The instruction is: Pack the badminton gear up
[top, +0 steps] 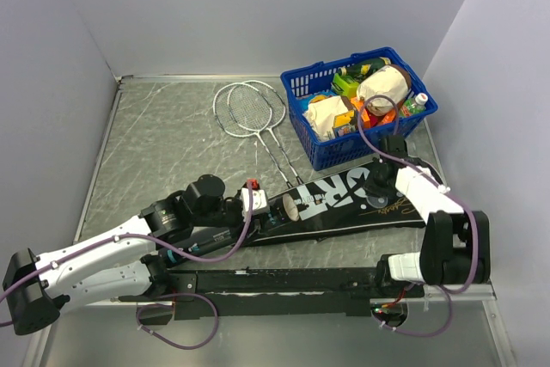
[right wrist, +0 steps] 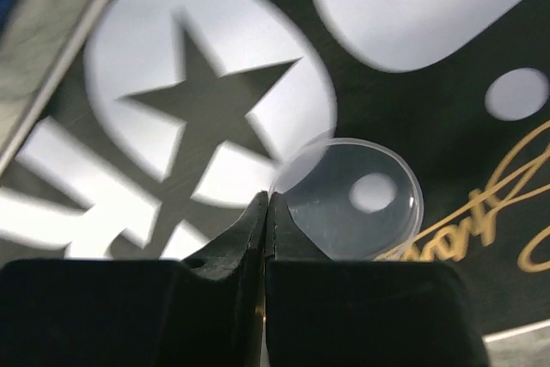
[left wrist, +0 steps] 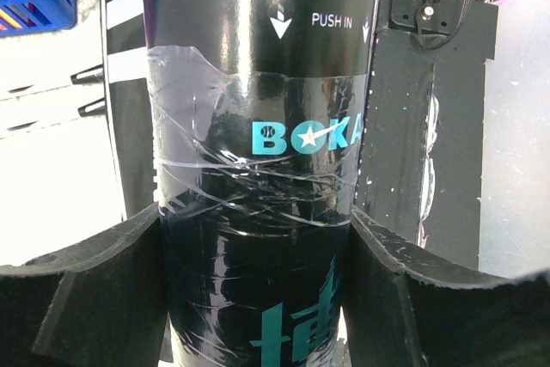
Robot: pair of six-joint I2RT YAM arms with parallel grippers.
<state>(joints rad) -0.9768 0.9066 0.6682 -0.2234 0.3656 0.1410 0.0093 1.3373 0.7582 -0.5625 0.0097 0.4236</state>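
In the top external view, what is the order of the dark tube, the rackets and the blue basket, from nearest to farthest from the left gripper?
1. The dark tube, held between the jaws of the left gripper.
2. The rackets, farther back, mid-table.
3. The blue basket, at the far right corner.

On the worktop [top: 155,143], rackets [top: 256,113] lie far centre, basket [top: 344,150] right of them; bag [top: 344,204] nearer, tube [top: 277,212] over its left end, lid [right wrist: 352,199] on its right.

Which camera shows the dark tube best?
Left wrist: the dark tube fills the frame between the fingers of the left claw, BOKA lettering readable. Top external shows it small, over the black bag. Right wrist misses it, showing a clear lid in the right claw.
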